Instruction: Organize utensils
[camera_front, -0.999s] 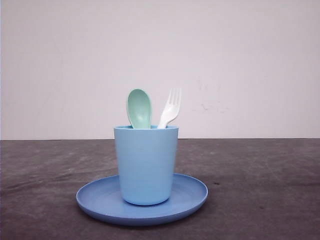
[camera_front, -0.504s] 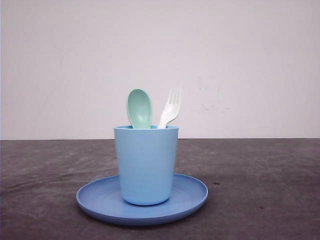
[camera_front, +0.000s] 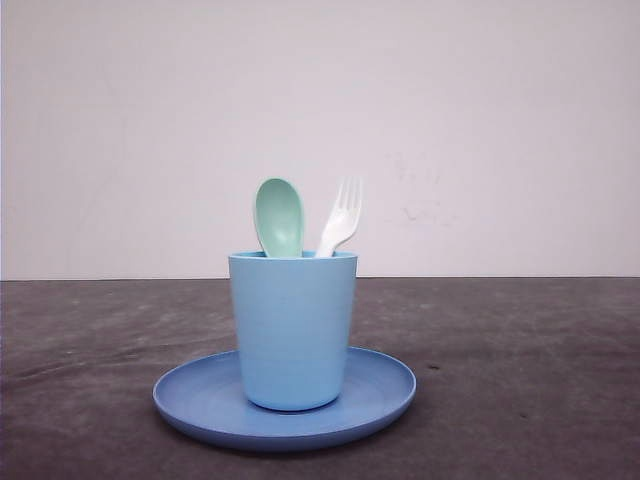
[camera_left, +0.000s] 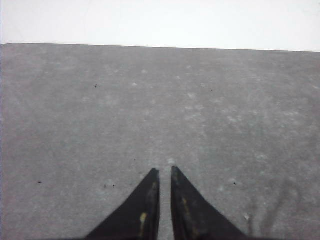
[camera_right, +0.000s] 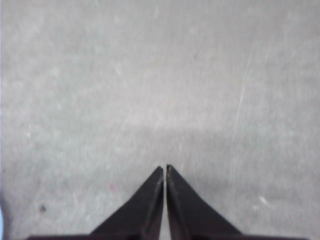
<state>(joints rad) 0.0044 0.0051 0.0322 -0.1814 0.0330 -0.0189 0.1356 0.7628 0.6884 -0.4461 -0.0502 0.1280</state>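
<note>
Spoon (camera_front: 279, 216): pale mint-green plastic, oval bowl. It is stood handle-down in a light blue cup (camera_front: 292, 330), with the bowl up and above the rim and its concave face turned toward the front camera. The handle is hidden inside the cup. It stands nearly upright, with a slight lean to the left.

Fork (camera_front: 341, 217): white plastic, four tines. It is stood handle-down in the same cup, tines up, just to the right of the spoon. It is tilted to the right, and the neck crosses the rim at the back. The two heads are seen apart, not touching.
</note>
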